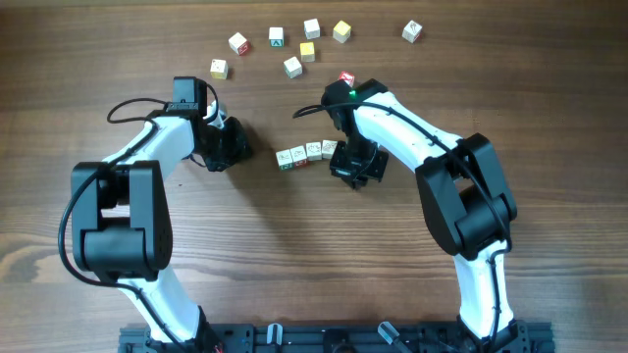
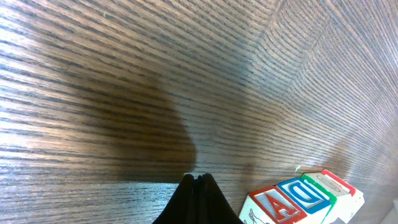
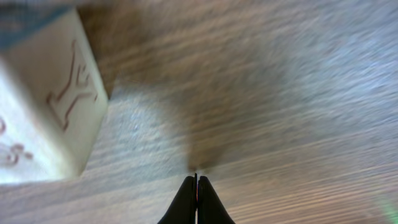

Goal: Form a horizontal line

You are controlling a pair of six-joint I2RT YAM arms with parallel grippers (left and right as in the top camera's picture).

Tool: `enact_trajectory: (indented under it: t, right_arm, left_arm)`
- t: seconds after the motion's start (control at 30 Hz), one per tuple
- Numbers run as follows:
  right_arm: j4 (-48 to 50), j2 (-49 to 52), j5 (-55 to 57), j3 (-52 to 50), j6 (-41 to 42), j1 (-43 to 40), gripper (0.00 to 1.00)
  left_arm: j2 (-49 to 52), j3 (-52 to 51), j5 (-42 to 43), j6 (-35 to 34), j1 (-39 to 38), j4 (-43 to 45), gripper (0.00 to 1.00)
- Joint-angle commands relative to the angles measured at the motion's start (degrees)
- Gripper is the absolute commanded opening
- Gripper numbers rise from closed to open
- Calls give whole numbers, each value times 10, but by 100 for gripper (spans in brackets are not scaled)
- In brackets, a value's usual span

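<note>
Overhead shows the horizontal line (image 1: 306, 153) on the surface (image 1: 98, 59); left hand (image 1: 234, 148) lies left of it, right hand (image 1: 351, 168) just beside its right end, both closed, empty.

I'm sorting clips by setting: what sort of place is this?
Probably a robotics test bench: a wood-grain table, a left arm and right arm mounted on a black rail at its edge, and loose printed cubes plus a short row of them.
</note>
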Motion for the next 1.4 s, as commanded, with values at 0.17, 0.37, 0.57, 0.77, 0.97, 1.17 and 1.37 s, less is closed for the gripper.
enact_trajectory:
  t: [0.17, 0.37, 0.57, 0.77, 0.97, 1.17, 1.37]
  right_arm:
    - [48, 8, 126, -2, -9, -24, 4]
    - [91, 8, 114, -2, -9, -29, 4]
    - [109, 8, 70, -2, -10, -29, 4]
    - [127, 8, 50, -2, -12, -29, 4]
    - [153, 8, 34, -2, -24, -29, 5]
    - [157, 8, 34, -2, -24, -29, 4]
    - [160, 8, 34, -2, -39, -29, 4]
  left_arm:
    - [4, -5, -65, 15, -2, -40, 4]
    - [4, -5, -63, 30, -7, -96, 4]
    - [4, -5, -26, 30, -27, -123, 4]
    - [4, -5, -11, 29, -55, -108, 4]
    - [4, -5, -12, 29, -78, -73, 5]
    - [4, -5, -12, 29, -79, -56, 8]
    - [4, -5, -12, 29, -79, -28, 8]
